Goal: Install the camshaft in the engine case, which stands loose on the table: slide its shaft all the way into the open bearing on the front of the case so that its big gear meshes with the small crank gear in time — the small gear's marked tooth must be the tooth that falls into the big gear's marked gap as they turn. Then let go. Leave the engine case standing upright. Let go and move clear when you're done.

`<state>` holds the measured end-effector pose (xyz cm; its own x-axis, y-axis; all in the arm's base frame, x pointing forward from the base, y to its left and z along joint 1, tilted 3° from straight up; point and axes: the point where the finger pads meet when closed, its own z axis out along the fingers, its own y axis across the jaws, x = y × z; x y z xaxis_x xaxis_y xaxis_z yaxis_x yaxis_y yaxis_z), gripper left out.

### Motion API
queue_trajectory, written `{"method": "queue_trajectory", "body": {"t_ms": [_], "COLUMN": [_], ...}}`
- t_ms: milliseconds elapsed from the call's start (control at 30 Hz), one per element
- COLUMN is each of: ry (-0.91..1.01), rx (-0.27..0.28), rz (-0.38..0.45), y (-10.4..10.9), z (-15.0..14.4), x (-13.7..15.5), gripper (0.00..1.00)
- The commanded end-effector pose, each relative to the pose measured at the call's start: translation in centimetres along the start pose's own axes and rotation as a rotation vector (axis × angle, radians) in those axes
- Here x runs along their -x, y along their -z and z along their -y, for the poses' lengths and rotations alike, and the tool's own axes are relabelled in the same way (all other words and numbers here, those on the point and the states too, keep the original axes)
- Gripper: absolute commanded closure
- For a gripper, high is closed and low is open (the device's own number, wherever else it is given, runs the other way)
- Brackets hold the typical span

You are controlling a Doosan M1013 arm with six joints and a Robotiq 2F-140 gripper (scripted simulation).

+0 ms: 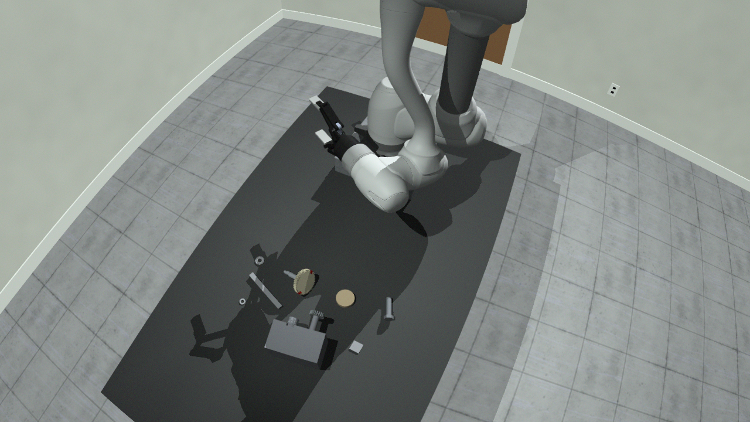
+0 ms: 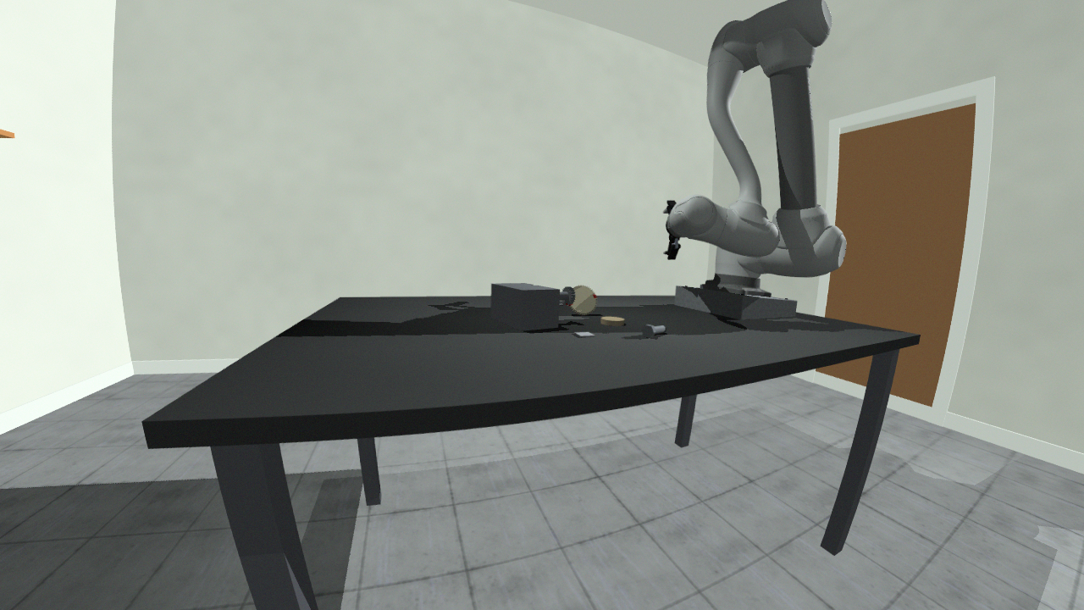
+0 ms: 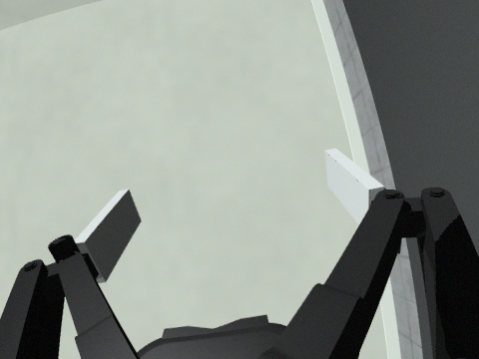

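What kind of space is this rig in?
Likely a bare indoor test room set up as an assembly bench: one dark table with the arm bolted at its end, loose engine parts around a case, plain walls, tiled floor and a brown door.

Overhead and side views, shared table [image 1: 450, 251]

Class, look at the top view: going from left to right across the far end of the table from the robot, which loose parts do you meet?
Small ring → flat bar → camshaft with big gear → tan disc → bolt.
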<state>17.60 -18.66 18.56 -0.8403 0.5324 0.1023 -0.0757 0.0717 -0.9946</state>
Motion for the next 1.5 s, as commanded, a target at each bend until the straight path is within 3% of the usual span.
{"method": "queue_trajectory", "body": {"t_ms": [0, 67, 100, 133, 200, 233, 300, 333, 400, 433, 467, 500, 567, 600, 633, 700, 733, 833, 867, 967, 1000, 1133, 1167, 1200, 1233, 1333, 1367, 1433, 1467], "ry": [0.01, 0.014, 0.015, 0.015, 0.018, 0.017, 0.022, 0.018, 0.024, 0.025, 0.023, 0.026, 0.026, 0.028, 0.032, 0.032, 0.033, 0.033, 0.037, 0.037, 0.04, 0.04, 0.037, 0.037, 0.043, 0.043, 0.041, 0.041, 0.045], "rx": [0.152, 0.336, 0.342, 0.403, 0.469, 0.532, 0.626, 0.673, 0.771, 0.791, 0.87, 0.915, 0.915, 1.049, 1.084, 1.084, 1.204, 1.204, 1.307, 1.307, 1.397, 1.397, 1.476, 1.476, 1.545, 1.545, 1.606, 1.606, 1.66], "rz": [0.029, 0.075, 0.077, 0.095, 0.108, 0.131, 0.149, 0.17, 0.189, 0.192, 0.218, 0.226, 0.226, 0.261, 0.266, 0.266, 0.299, 0.299, 0.323, 0.323, 0.346, 0.346, 0.369, 0.369, 0.384, 0.384, 0.402, 0.402, 0.415], "y": [2.4, 5.7, 5.7, 7.9, 7.9, 10.5, 10.6, 13.3, 13.4, 13.4, 16.0, 16.0, 16.0, 18.4, 18.4, 18.4, 20.4, 20.4, 22.2, 22.2, 23.7, 23.7, 25.0, 25.0, 26.2, 26.2, 27.2, 27.2, 28.2], "z": [-0.5, -0.8, -0.8, -1.1, -1.1, -1.4, -1.4, -1.7, -1.7, -1.7, -2.1, -2.1, -2.1, -2.3, -2.3, -2.3, -2.5, -2.5, -2.8, -2.8, -3.0, -3.0, -3.1, -3.1, -3.3, -3.3, -3.4, -3.4, -3.5], "x": [1.9, 4.6, 4.6, 6.5, 6.5, 8.6, 8.7, 11.0, 11.1, 11.1, 13.3, 13.3, 13.3, 15.3, 15.3, 15.3, 17.1, 17.1, 18.5, 18.5, 19.8, 19.8, 21.0, 21.0, 21.9, 21.9, 22.9, 22.9, 23.6], "gripper": [0.0, 0.0, 0.0, 0.0, 0.0, 0.0, 0.0, 0.0, 0.0, 0.0, 0.0, 0.0, 0.0, 0.0, 0.0, 0.0, 0.0, 0.0, 0.0, 0.0, 0.0, 0.0, 0.0, 0.0, 0.0, 0.0, 0.0, 0.0, 0.0]}}
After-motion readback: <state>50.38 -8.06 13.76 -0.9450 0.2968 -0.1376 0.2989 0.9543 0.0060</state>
